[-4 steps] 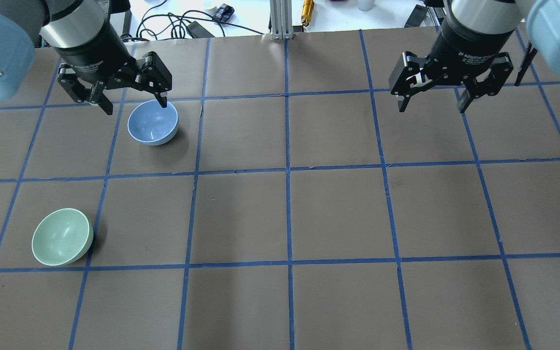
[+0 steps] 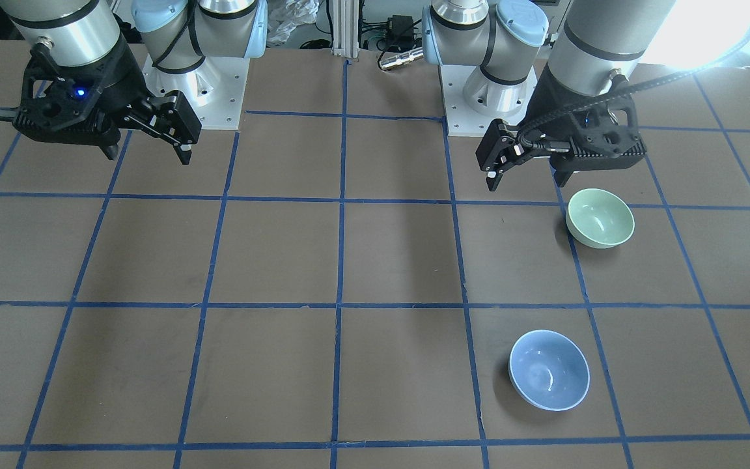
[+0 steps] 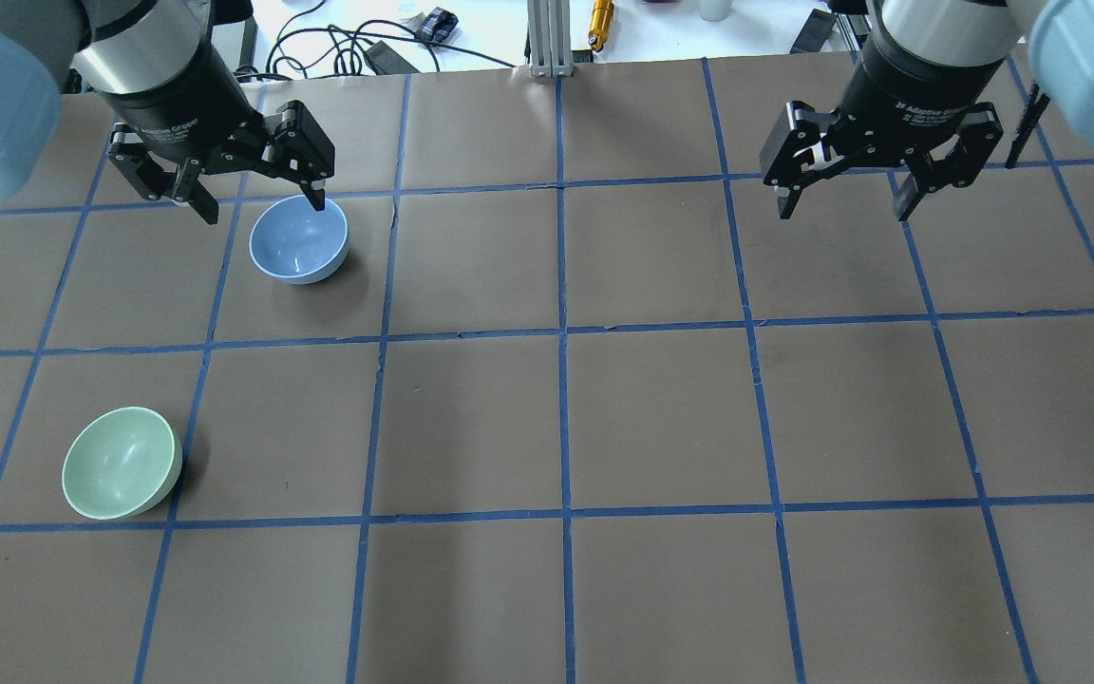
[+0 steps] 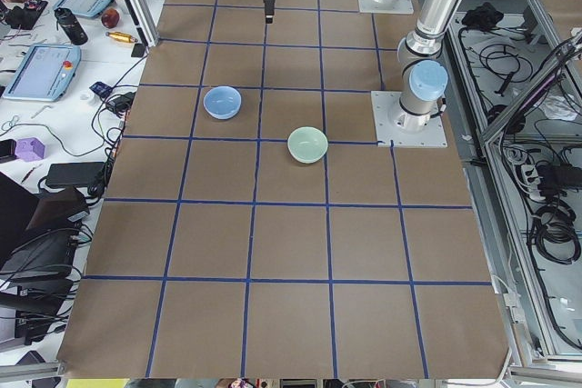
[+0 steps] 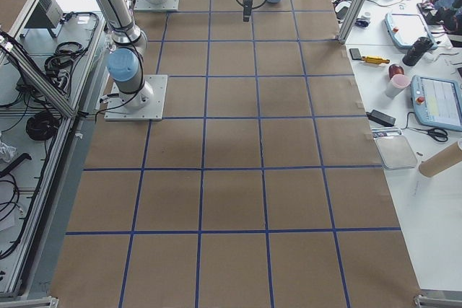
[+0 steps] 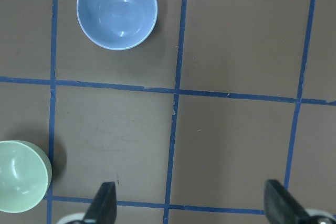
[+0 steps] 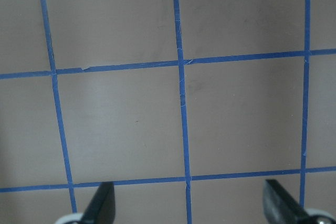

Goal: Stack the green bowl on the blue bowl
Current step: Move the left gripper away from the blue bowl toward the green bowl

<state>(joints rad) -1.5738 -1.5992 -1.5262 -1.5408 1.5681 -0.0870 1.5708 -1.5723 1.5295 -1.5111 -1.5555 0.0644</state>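
The green bowl [image 3: 120, 463] stands upright on the brown table, at the near left in the overhead view. The blue bowl [image 3: 299, 239] stands upright farther back, well apart from it. My left gripper [image 3: 264, 207] is open and empty, held high over the table; in the overhead view it overlaps the blue bowl's far rim. Its wrist view shows the blue bowl [image 6: 116, 10] at the top and the green bowl [image 6: 21, 176] at the lower left edge, both beyond the fingertips [image 6: 105, 203]. My right gripper [image 3: 843, 211] is open and empty at the far right.
The table is brown paper with a blue tape grid [image 3: 563, 332]. Cables and small tools [image 3: 386, 52] lie beyond its far edge. The arm bases [image 2: 489, 98] are bolted on at the robot's side. The right wrist view shows only bare grid [image 7: 181, 103].
My left gripper has hardly moved in the overhead view. The bowls and the right gripper have not moved.
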